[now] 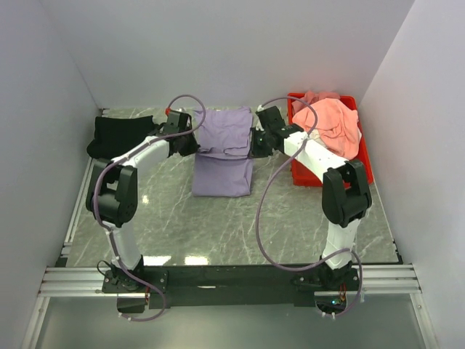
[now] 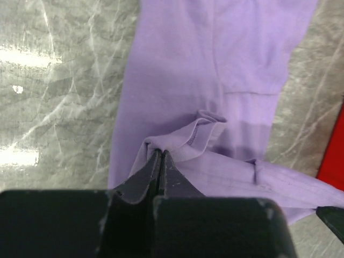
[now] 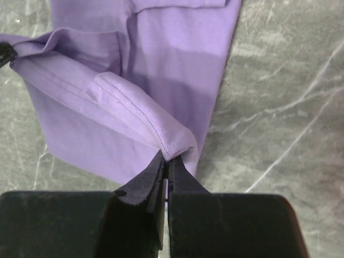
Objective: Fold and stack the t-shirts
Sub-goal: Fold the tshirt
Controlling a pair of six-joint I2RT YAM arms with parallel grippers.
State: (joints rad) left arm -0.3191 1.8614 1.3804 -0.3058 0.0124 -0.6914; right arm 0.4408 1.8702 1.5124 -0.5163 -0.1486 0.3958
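Observation:
The lavender-purple t-shirt (image 1: 224,153) lies partly folded in the middle of the table, its near part raised and folded toward the far part. My left gripper (image 1: 190,139) is shut on the shirt's left edge (image 2: 172,148), pinching a fold. My right gripper (image 1: 256,142) is shut on the shirt's right edge (image 3: 172,142), pinching a hemmed fold. The black t-shirt (image 1: 120,135) lies folded at the far left. The salmon-pink t-shirt (image 1: 334,123) is heaped in the red tray (image 1: 367,163) at the far right. A white shirt is not visible.
The red tray's edge shows at the right of the left wrist view (image 2: 332,156). White walls enclose the table on the left, back and right. A metal rail (image 1: 232,278) runs along the near edge by the arm bases.

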